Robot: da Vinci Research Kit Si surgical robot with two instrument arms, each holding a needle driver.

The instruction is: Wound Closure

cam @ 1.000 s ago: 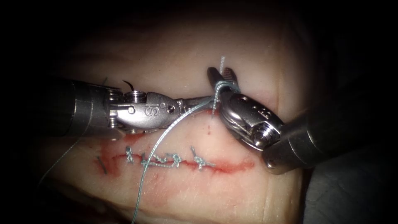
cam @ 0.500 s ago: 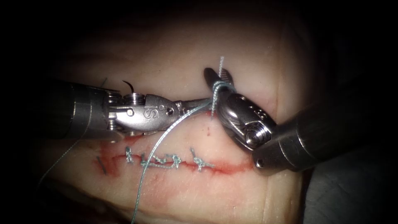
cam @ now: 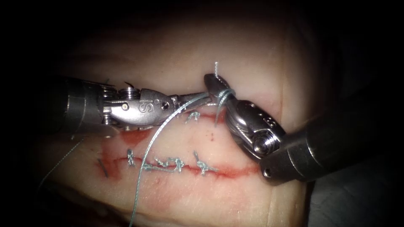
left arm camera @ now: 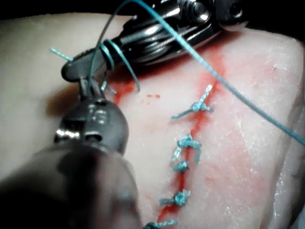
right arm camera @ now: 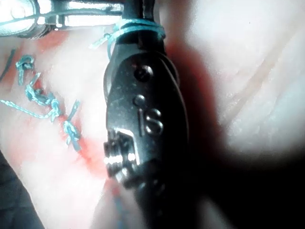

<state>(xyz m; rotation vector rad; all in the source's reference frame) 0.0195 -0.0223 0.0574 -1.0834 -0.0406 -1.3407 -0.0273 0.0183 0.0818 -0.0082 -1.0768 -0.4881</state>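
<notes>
On the dim-lit tissue (cam: 252,54), thread (cam: 158,134) is wound around the right tool (cam: 210,82), its jaws together on the short tail, while the left tool (cam: 198,97) grips the long strand, apparently to form a knot above the stitched cut (cam: 227,170).

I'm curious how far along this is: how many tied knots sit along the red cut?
5, left to right along the cut: knot one, knot two, knot three, knot four, knot five. Others may hide under the left tool and right tool, both gripping thread.

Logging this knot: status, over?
Left tool shut on thread. Right tool shut on the short end, thread looped round it. Needle apparently behind left tool's wrist, in tissue or not unclear.
</notes>
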